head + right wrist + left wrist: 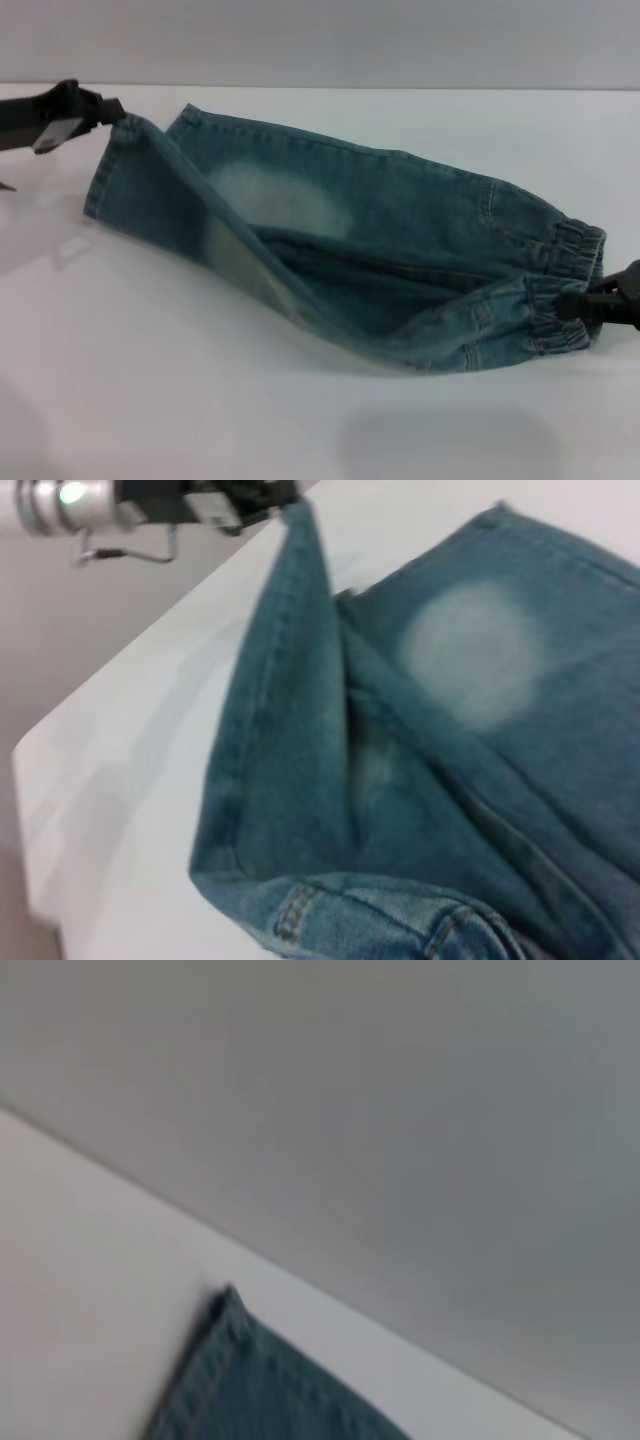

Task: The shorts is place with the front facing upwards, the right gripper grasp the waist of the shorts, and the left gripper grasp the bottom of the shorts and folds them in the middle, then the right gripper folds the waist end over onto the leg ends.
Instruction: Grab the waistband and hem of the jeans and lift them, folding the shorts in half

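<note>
While the denim shorts (380, 250) are stretched sideways across the white worktop (200, 400), each end is pinched by one arm. Waistband is on the robot's right, leg hems on its left.

Left gripper (112, 112) sits at the far left of the head view, jaws closed on the top corner of the nearer leg hem. That leg is lifted off the surface and pulled up into a ridge, so it stands tilted over the other leg, which lies flat behind it with its hem on the worktop. You can see the same thing from the right wrist view: the left gripper (268, 498) holds the hem corner at the worktop's edge, and the fabric runs down from it as a raised fold beside the flat leg with the pale faded patch (475, 650).

Right gripper (590, 300) is at the far right, jaws clamped on the elastic waistband, on its nearer part. The waist looks slightly lifted there, though it's hard to be sure from this angle.

Left wrist view only catches a pointed corner of the denim (260, 1380) against the worktop and the grey wall (400, 1110) behind.
</note>
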{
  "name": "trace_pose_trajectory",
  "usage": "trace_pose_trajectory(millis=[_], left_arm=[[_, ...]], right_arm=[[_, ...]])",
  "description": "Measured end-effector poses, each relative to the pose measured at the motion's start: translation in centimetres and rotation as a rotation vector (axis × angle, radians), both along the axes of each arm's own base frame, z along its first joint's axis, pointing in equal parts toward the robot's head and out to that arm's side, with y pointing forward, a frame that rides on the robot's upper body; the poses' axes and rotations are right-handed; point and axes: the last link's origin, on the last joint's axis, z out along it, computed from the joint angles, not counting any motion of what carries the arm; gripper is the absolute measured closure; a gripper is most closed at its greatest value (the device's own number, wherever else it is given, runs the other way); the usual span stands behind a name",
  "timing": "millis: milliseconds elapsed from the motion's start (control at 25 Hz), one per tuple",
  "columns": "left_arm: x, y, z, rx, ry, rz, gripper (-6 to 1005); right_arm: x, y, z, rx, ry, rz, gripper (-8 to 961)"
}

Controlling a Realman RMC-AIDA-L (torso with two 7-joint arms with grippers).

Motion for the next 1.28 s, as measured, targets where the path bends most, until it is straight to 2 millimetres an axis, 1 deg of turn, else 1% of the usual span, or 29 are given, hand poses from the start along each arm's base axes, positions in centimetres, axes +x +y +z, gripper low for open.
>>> trace_pose_trajectory(millis=[240,400,560,760,880,1000,1280], left_arm=[[0.4,1.7,-0.2,0.076,0.056,0.02,896],[0.3,2.4,-0.4,0.114,0.095,0.033,896],[0.2,2.8,-0.8,0.127,0.145,0.035,895],[0.3,3.1,-1.6,0.127,0.204,0.032,893],[0.3,3.2,-2.0,0.126,0.214,0.034,893],[0.3,3.2,-2.4,0.13,0.215,0.038,892],[0.9,3.5,-3.1,0.145,0.235,0.018,890]], right_arm=[[2.1,-1.2,0.0,0.144,0.093,-0.126,949],[3.2,-1.8,-0.3,0.204,0.134,-0.196,948],[4.1,-2.0,-0.3,0.285,0.16,-0.255,948],[5.2,-1.6,-1.0,0.348,0.124,-0.312,947],[5.2,-1.1,-1.6,0.373,0.105,-0.315,947],[4.7,-0.5,-2.1,0.381,0.101,-0.299,947],[4.2,0.6,-2.3,0.423,0.102,-0.293,946]])
